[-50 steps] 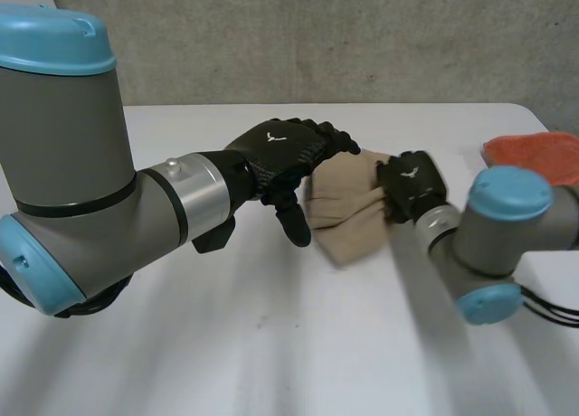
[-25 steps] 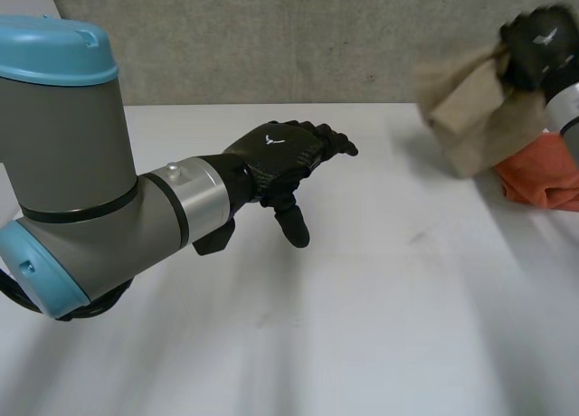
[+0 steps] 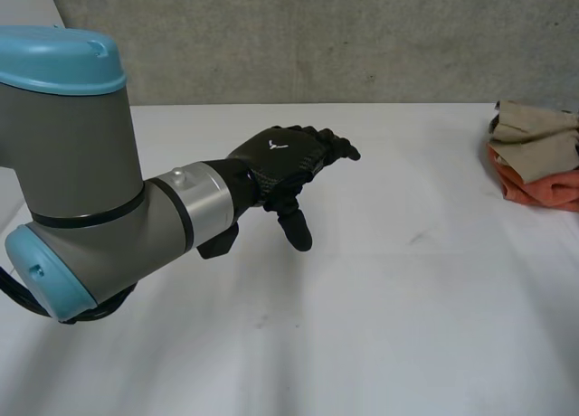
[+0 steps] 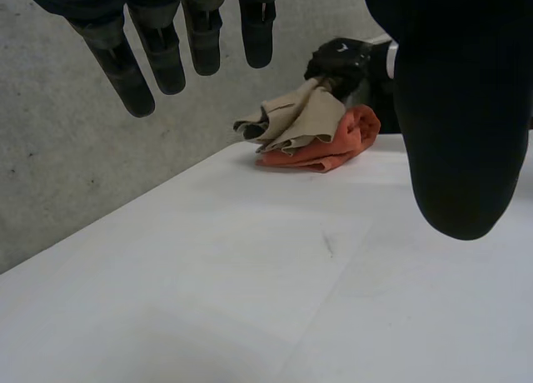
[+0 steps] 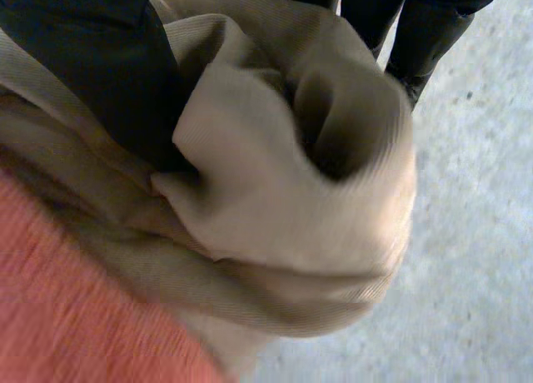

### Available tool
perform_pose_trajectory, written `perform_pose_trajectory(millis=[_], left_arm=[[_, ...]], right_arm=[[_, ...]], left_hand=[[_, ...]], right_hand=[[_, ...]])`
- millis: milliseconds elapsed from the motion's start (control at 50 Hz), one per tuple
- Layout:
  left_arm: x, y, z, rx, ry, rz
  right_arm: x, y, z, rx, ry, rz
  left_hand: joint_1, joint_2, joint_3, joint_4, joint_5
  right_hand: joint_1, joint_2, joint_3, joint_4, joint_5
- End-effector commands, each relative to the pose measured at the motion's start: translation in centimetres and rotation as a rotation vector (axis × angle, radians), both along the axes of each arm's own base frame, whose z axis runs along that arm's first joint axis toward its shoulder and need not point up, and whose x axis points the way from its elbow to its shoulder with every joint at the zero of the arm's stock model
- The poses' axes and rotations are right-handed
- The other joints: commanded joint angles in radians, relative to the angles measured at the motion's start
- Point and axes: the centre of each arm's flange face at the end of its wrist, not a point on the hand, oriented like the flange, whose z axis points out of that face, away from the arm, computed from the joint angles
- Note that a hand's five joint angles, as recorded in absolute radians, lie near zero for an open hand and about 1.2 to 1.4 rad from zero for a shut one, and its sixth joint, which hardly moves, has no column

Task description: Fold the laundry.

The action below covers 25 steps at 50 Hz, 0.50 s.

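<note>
While the left hand (image 3: 282,158) is hovering over the middle of the white tabletop (image 3: 380,298) in the head view, its fingers are reaching out nearly straight and its thumb is pointing down, holding nothing. A tan cloth (image 3: 536,129) is lying bunched on top of an orange cloth (image 3: 543,188) at the tabletop's far right edge, well apart from that hand.

From the left wrist, the left hand's fingers (image 4: 117,67) are hanging spread and empty above the bare tabletop (image 4: 208,275). Beyond them the tan cloth (image 4: 304,116) is sitting on the orange cloth (image 4: 333,146) close to the grey wall (image 4: 67,166), and the right hand (image 4: 340,60) is touching the tan cloth's upper side.

From the right wrist, the right hand (image 5: 83,50) is gripping the tan cloth (image 5: 283,200). Its thumb is pressing into the crumpled folds on one side while its fingers (image 5: 416,33) are coming down on the other, pinching the cloth between them. The orange cloth (image 5: 75,316) is lying directly beneath the tan one, touching it.
</note>
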Motion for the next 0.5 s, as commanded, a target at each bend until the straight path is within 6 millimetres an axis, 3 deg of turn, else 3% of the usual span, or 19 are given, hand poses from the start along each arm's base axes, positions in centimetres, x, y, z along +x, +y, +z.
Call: perform_pose_trajectory(millis=[20,200,320,360,380,440,500], left_arm=[[0.0,-0.1,-0.2,0.007,-0.001,0.002],[0.0,0.0,0.0,0.003,0.002,0.001],[0.0,0.0,-0.1,0.005,0.000,0.002],[0.0,0.0,-0.1,0.006,0.000,0.001],[0.0,0.0,-0.1,0.004,0.001,0.002],[0.1,0.0,0.2,-0.002,0.006,0.002],[0.2,0.0,0.4,-0.008,0.010,0.005]], right_arm=[[-0.2,1.0,0.1,0.022,0.030,0.060],[-1.4,1.8,-0.2,0.057,0.030,0.115],[-3.4,2.1,0.4,0.054,0.075,0.064],[-3.8,2.3,1.2,0.049,0.088,0.049],[-4.2,2.4,2.0,0.044,0.101,0.029],[-4.7,2.7,3.4,0.038,0.120,-0.008],[-4.6,3.4,5.9,0.020,0.155,-0.060]], left_hand=[[-0.008,-0.006,-0.010,-0.005,-0.005],[-0.008,-0.006,-0.010,-0.005,-0.005],[-0.011,-0.009,-0.012,-0.008,-0.008],[-0.011,-0.009,-0.013,-0.008,-0.008],[-0.011,-0.009,-0.013,-0.008,-0.008],[-0.014,-0.012,-0.015,-0.011,-0.011],[-0.014,-0.012,-0.015,-0.011,-0.011]], right_hand=[[0.443,0.214,0.227,0.204,0.262],[0.443,0.214,0.227,0.204,0.262],[0.443,0.214,0.227,0.204,0.262],[0.141,-0.089,-0.076,-0.098,-0.041],[-0.294,-0.524,-0.511,-0.534,-0.476],[-0.779,-1.008,-0.995,-1.018,-0.960],[-0.779,-1.008,-0.995,-1.018,-0.960]])
